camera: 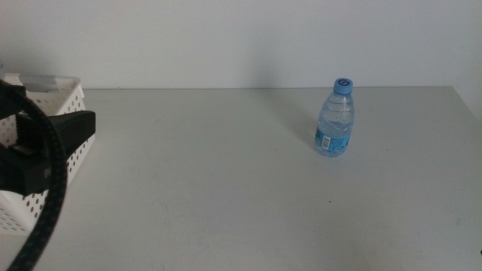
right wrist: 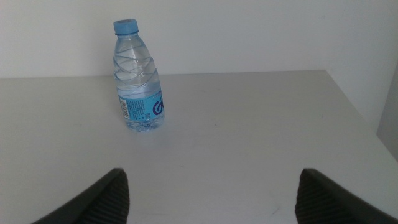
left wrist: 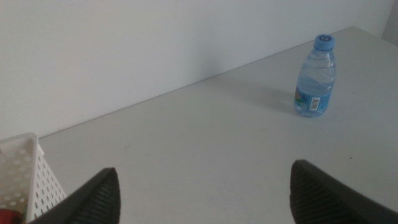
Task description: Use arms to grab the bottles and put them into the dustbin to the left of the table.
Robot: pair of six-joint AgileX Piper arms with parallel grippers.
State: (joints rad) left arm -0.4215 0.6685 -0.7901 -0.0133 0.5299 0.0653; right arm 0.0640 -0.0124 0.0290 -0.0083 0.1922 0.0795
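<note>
A small clear water bottle [camera: 335, 119] with a blue cap stands upright on the right half of the grey table [camera: 218, 188]. The white perforated dustbin [camera: 69, 92] sits at the table's left edge. My left arm [camera: 41, 147], black with a thick cable, hangs over the dustbin. In its wrist view the left gripper [left wrist: 204, 169] is open and empty, with the bottle [left wrist: 316, 78] far off and the dustbin's corner [left wrist: 42, 186] close by. The right gripper [right wrist: 212, 173] is open and empty, a short way from the bottle [right wrist: 138, 81]. The right arm is out of the middle view.
A sliver of something red [left wrist: 9, 216] shows inside the dustbin. A white wall runs along the table's far edge. The table's right edge [camera: 468, 105] lies a little beyond the bottle.
</note>
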